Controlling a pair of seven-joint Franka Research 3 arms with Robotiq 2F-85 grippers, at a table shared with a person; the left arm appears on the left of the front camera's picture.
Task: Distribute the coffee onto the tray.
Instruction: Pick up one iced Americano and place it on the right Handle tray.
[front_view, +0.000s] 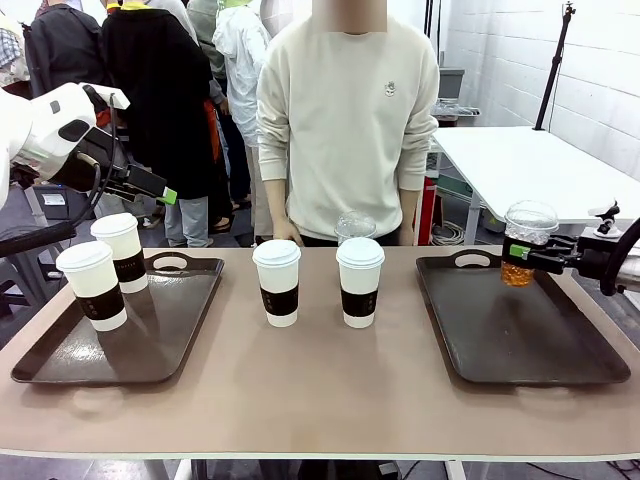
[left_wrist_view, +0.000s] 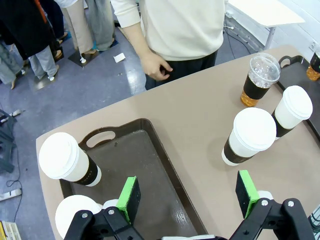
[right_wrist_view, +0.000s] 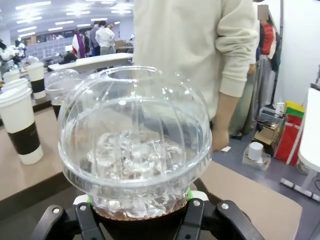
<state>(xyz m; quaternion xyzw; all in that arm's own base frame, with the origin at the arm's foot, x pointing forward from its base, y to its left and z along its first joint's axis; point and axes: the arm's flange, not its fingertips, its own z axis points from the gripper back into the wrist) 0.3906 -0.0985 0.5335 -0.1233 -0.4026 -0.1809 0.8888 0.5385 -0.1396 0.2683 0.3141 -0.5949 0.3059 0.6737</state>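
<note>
Right gripper (front_view: 520, 252) pinches a clear dome-lidded cup (front_view: 528, 238) over the far edge of the right tray (front_view: 520, 345); left gripper (left_wrist_view: 187, 192) hangs spread above the left tray (front_view: 165, 345), which holds two white paper cups (front_view: 93, 285). Two more paper cups (front_view: 277, 282) stand mid-table, with a second clear cup (front_view: 355, 226) behind them, near the person (front_view: 345, 120)

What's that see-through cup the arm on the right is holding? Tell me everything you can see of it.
The clear plastic cup is capped with a ribbed, transparent dome lid that has an opening on top. What looks like ice sits over an amber-brown drink in its lower part. It is upright, in the air above the far right part of the dark tray. The right arm's jaws clamp its sides below the lid; nothing else touches it.
</note>
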